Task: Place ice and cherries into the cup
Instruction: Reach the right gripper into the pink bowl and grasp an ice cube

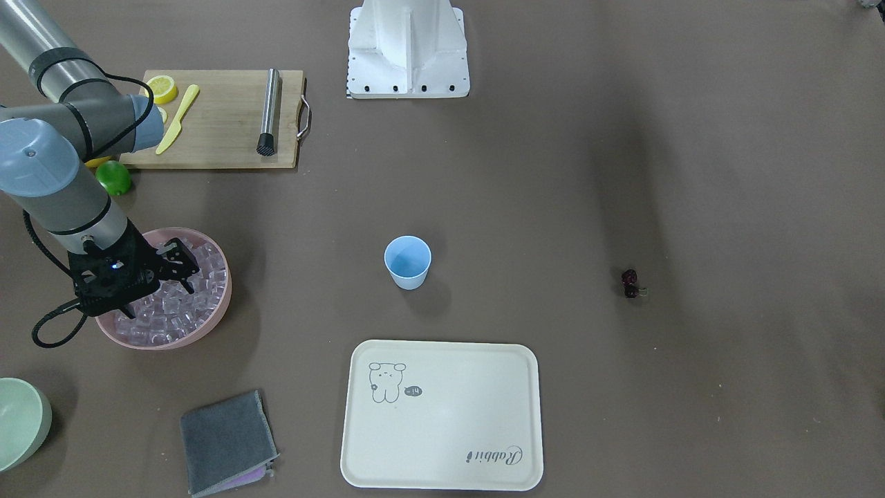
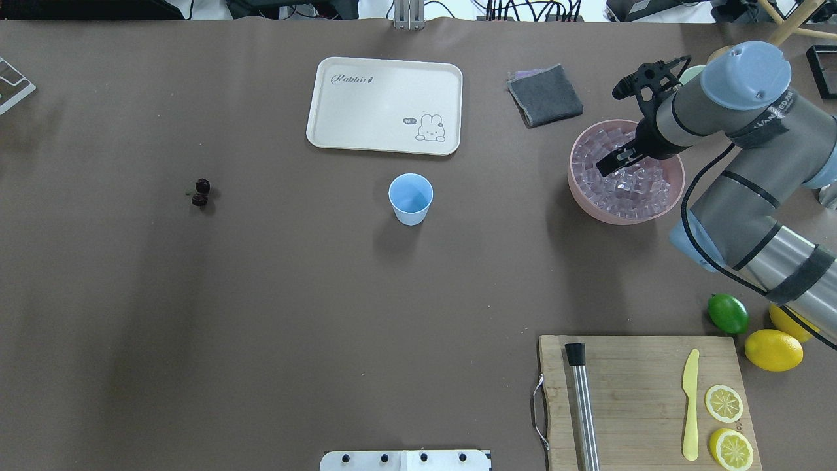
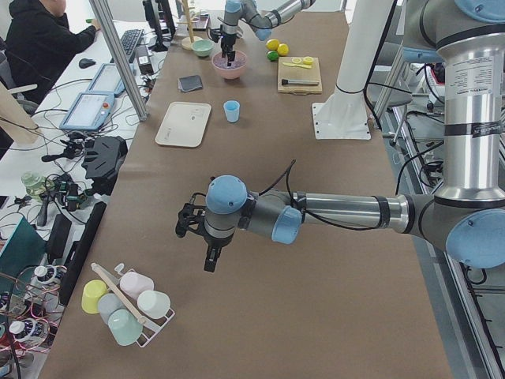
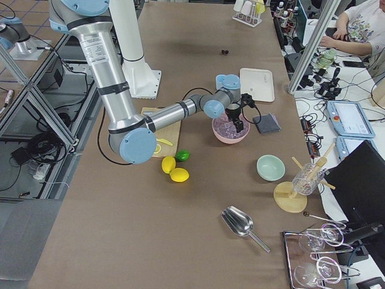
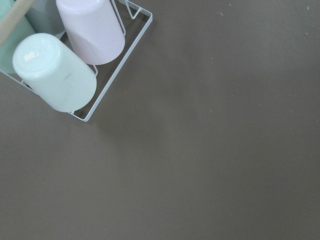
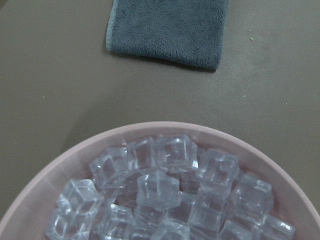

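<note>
The light blue cup (image 1: 408, 261) stands upright and empty at the table's middle; it also shows in the overhead view (image 2: 410, 198). The cherries (image 1: 630, 283) lie on the bare table far from it, on my left side (image 2: 201, 192). Several ice cubes (image 2: 628, 186) fill the pink bowl (image 2: 588, 203). My right gripper (image 1: 181, 264) hangs just over the ice with its fingers apart and empty. The right wrist view looks down on the ice cubes (image 6: 165, 185). My left gripper (image 3: 211, 260) hovers over bare table far from everything; I cannot tell whether it is open.
A cream tray (image 1: 442, 415) lies beyond the cup. A grey cloth (image 1: 225, 443) and a pale green bowl (image 1: 21, 422) are near the pink bowl. A cutting board (image 1: 221, 117) with knife, muddler and lemon slices, and a lime (image 1: 113, 178), sit by the right arm.
</note>
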`<state>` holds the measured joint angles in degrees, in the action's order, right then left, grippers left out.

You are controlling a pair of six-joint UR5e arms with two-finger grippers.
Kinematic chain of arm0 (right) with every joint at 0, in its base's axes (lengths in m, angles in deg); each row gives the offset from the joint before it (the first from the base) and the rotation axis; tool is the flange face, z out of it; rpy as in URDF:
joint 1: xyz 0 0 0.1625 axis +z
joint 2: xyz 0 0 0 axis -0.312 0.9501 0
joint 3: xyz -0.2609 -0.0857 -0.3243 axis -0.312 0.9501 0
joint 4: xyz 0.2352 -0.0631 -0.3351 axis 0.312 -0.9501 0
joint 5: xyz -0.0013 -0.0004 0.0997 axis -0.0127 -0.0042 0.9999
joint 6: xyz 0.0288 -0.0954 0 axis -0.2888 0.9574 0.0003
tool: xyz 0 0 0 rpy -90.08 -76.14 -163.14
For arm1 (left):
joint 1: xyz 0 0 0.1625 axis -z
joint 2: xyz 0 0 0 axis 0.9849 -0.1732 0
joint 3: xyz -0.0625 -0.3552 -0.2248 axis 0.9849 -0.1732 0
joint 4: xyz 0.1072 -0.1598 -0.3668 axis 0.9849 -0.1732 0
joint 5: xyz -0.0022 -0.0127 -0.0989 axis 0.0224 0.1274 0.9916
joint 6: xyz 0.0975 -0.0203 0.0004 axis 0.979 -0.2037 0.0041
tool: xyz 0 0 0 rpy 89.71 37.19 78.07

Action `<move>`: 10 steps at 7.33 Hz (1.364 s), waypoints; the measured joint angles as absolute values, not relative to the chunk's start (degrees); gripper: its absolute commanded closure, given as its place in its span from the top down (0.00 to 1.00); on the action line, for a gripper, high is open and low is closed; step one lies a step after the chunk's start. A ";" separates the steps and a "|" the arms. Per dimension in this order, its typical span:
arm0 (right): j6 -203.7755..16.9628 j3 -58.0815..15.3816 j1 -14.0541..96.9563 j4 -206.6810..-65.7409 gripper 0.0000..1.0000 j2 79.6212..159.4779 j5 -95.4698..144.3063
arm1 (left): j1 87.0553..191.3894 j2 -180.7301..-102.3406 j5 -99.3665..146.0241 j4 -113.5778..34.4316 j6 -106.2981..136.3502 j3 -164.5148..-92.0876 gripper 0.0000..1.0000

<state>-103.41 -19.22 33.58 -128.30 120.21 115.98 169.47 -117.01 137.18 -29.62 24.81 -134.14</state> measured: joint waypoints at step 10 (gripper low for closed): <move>-104.15 -19.07 30.09 -128.70 0.37 120.02 109.25 | 168.01 -118.14 137.27 -33.11 24.73 -130.51 0.98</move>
<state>-104.15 -19.07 30.09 -128.70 120.02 109.25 168.01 -118.14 137.27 -33.11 24.73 -130.51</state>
